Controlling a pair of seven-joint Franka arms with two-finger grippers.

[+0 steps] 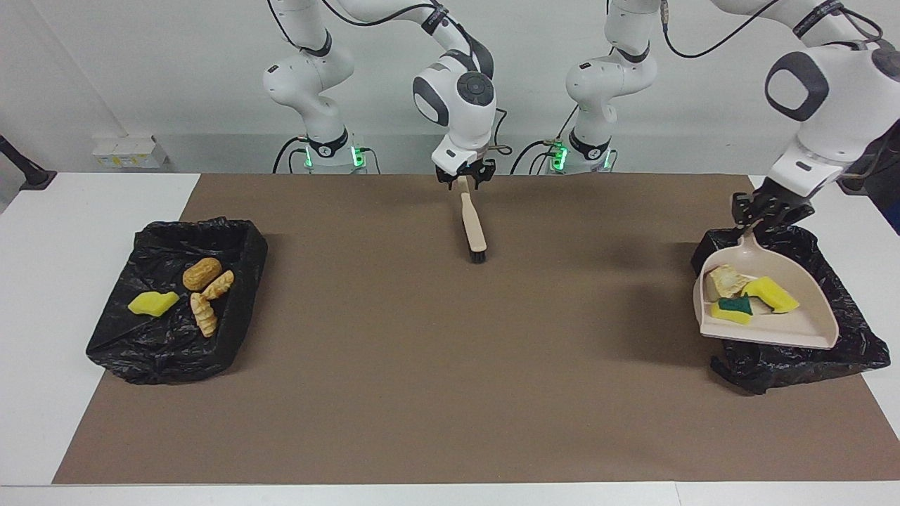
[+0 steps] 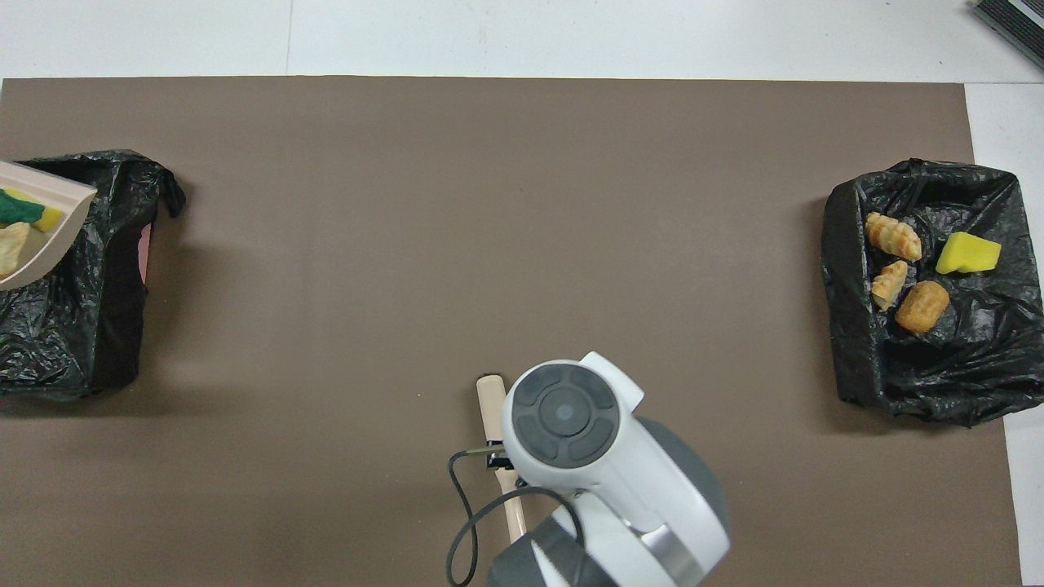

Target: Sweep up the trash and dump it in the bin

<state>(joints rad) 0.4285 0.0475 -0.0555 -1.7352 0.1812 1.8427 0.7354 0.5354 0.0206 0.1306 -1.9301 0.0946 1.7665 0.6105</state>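
My left gripper [image 1: 768, 212] is shut on the handle of the beige dustpan [image 1: 794, 327], which hangs tilted over the black-lined bin [image 1: 854, 344] at the left arm's end of the table. In the pan lies trash: a pale crumbly chunk [image 1: 728, 281], a yellow sponge [image 1: 771, 294] and a green-yellow sponge [image 1: 731, 309]. In the overhead view only a corner of the dustpan [image 2: 49, 244] shows above that bin [image 2: 81, 326]. My right gripper [image 1: 463, 176] is at the handle end of the beige brush [image 1: 473, 228], whose bristles rest on the mat farther from the robots.
A second black-lined bin [image 1: 119, 344] sits at the right arm's end, holding a yellow sponge [image 1: 152, 303] and three golden-brown rolls [image 1: 202, 273]. A brown mat [image 1: 422, 365] covers the table between the two bins.
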